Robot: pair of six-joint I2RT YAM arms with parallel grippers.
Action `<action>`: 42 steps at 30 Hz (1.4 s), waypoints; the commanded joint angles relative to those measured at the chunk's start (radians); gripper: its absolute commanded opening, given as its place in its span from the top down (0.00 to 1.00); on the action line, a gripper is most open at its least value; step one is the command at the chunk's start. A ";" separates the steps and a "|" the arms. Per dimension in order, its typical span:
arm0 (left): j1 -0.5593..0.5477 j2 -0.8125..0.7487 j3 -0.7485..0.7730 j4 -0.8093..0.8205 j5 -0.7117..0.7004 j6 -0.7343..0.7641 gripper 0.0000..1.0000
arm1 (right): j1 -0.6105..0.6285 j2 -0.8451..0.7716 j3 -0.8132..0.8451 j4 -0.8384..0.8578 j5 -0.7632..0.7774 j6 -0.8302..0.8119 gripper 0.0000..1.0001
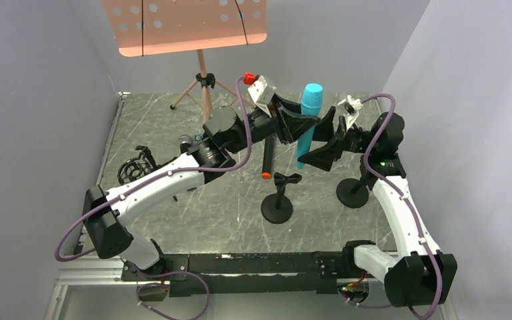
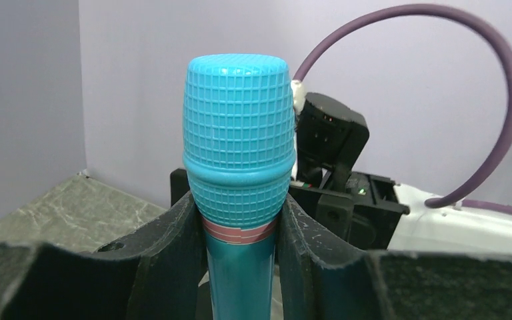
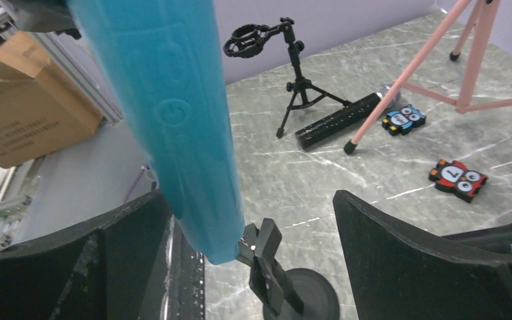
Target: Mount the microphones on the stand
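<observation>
Over the far middle of the table [image 1: 173,140] we've got the blue microphone [image 1: 310,113] lifted off the surface, long axis close to upright with a slight tilt, head up. Our left gripper [image 2: 239,220] is clamped on its neck just under the head. Our right gripper [image 3: 248,200] is nearer the tail, jaws spread wide and holding nothing; the tail hangs between them, close to one finger, contact unclear. The stand clip [image 3: 267,257] shows beneath the tail, but we reckon the next move is a handover from our left gripper to our right.
</observation>
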 commanded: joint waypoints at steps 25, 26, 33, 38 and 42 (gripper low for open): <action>-0.016 0.010 0.060 0.096 0.105 -0.054 0.59 | 0.028 -0.059 -0.074 0.188 -0.071 0.121 0.87; -0.016 0.003 0.060 0.082 0.115 -0.052 0.50 | 0.023 -0.062 -0.068 0.145 -0.073 0.080 0.87; -0.008 -0.086 -0.006 -0.031 0.168 0.045 0.01 | -0.022 -0.076 -0.016 -0.222 -0.079 -0.300 0.90; 0.020 -0.216 -0.104 -0.188 0.146 0.140 0.01 | -0.073 -0.093 0.027 -0.490 -0.086 -0.558 0.91; 0.058 -0.327 -0.198 -0.366 0.200 0.275 0.01 | -0.157 -0.074 0.067 -0.837 -0.107 -0.968 0.91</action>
